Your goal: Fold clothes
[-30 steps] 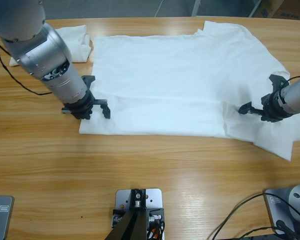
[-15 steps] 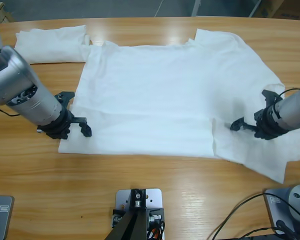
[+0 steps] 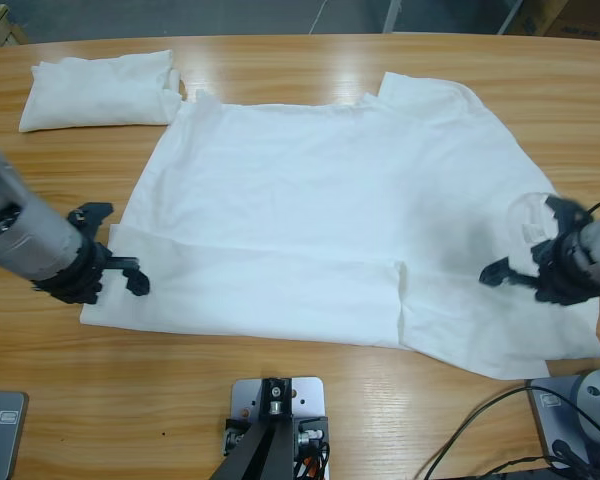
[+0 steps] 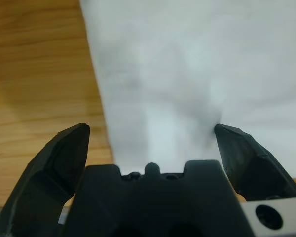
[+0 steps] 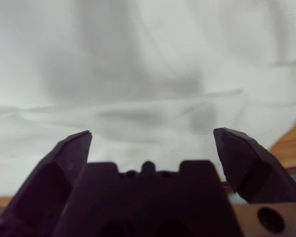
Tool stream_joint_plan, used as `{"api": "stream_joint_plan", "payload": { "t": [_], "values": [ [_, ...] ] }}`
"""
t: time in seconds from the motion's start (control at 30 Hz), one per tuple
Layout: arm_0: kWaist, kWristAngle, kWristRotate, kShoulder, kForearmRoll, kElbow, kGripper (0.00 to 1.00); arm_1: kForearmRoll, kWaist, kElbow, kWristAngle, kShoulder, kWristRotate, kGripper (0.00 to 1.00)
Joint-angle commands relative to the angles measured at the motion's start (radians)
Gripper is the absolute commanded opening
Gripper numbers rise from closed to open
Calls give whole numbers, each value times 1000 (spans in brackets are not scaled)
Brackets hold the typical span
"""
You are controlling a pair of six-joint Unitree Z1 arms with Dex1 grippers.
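Observation:
The clothes' main piece, a large white T-shirt [image 3: 320,190], lies spread flat across the table, with a folded band along its near edge. My left gripper [image 3: 118,250] sits at the shirt's near left corner. Its jaws stand wide open, and the cloth [image 4: 187,74] lies on the wood just ahead of them. My right gripper [image 3: 525,245] rests over the shirt's right side near the collar. In the right wrist view, rumpled white cloth [image 5: 148,74] fills the frame ahead of the open right gripper [image 5: 150,133]. The left gripper [image 4: 153,133] holds nothing.
A second white garment [image 3: 98,90], folded, lies at the table's far left corner, just touching the shirt's hem. Bare wooden table [image 3: 280,65] runs along the far edge and the near edge. A black cable [image 3: 480,420] loops at the near right.
The T-shirt has slid left and toward the near edge. The left arm pulled back to the left with the shirt's corner, and the right arm shifted nearer.

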Motion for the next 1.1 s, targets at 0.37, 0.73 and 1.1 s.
{"api": "stream_joint_plan", "payload": {
  "t": [0.37,0.73,1.1],
  "values": [
    [472,-333,237,94,-165,-388,950,90,-289,-401,-81,124,-462,1000],
    [539,-443,295,268,-338,-386,950,53,-311,-454,-64,240,-475,991],
    [479,92,438,425,333,-1046,977,30,-311,-469,-59,308,-476,991]
  ]
}}
